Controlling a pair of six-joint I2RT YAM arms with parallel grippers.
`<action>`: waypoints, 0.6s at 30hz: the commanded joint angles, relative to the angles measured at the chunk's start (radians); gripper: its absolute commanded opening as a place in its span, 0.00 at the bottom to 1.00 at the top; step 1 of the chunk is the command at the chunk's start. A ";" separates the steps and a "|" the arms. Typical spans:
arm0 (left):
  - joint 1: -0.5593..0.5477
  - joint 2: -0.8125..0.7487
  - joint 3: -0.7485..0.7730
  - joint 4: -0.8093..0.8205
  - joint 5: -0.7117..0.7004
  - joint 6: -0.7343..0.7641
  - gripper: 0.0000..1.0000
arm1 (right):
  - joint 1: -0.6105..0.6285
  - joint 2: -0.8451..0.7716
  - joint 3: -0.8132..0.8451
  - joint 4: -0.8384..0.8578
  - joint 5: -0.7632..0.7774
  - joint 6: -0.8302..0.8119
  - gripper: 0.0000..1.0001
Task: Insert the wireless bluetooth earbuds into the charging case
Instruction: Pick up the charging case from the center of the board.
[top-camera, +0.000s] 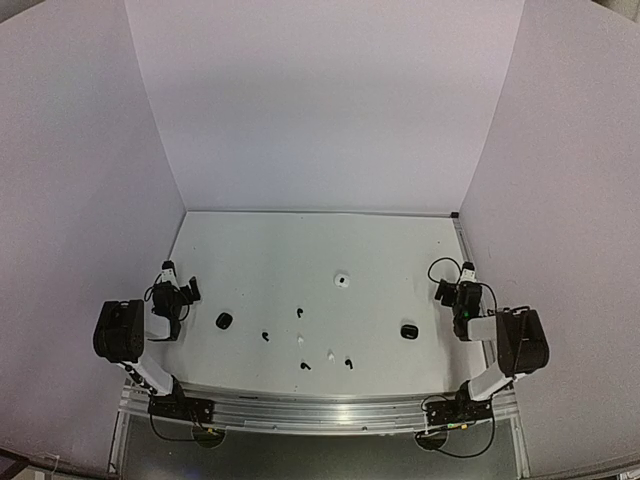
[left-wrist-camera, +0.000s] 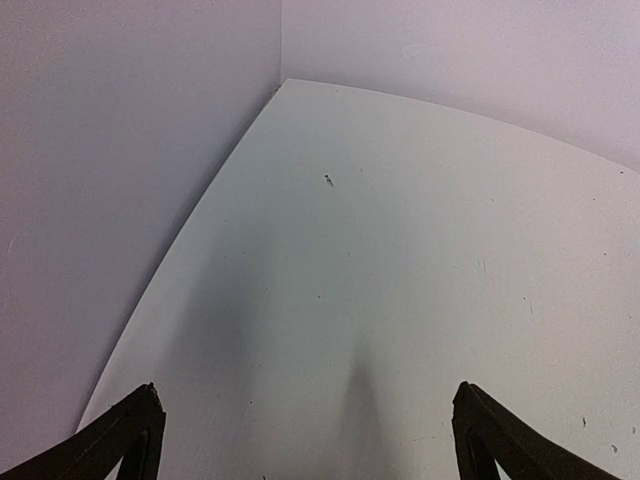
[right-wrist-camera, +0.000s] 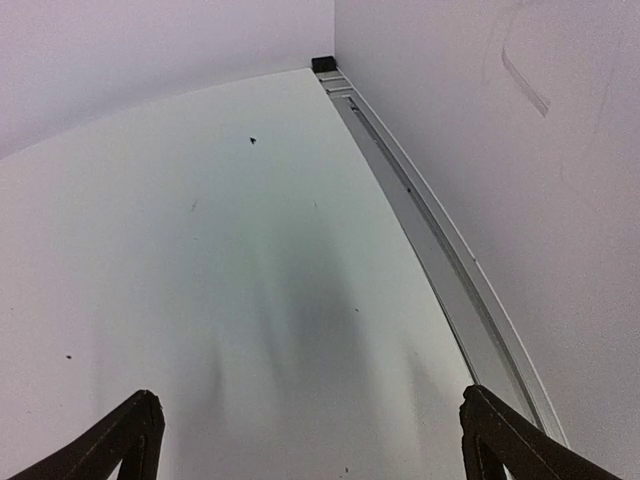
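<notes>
Several tiny earbuds lie scattered on the white table in the top view. Black ones rest at centre-left, centre and near the front. Two white ones lie between them. A white charging case sits behind them, a black case to the left and another black case to the right. My left gripper hangs open at the left edge, my right gripper open at the right edge. Both wrist views show only bare table between the fingertips.
White walls enclose the table on three sides. A metal rail runs along the right edge to a small black corner block. The arm bases stand on an aluminium bar at the front.
</notes>
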 joint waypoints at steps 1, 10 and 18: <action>0.001 -0.031 0.004 0.035 -0.014 0.001 1.00 | 0.001 -0.107 0.121 -0.201 -0.147 -0.053 0.98; -0.002 -0.271 0.220 -0.428 0.273 0.011 1.00 | 0.183 -0.076 0.414 -0.514 -0.516 -0.202 0.98; -0.185 -0.263 0.418 -0.584 0.446 -0.014 1.00 | 0.442 0.245 0.788 -0.795 -0.766 -0.547 0.96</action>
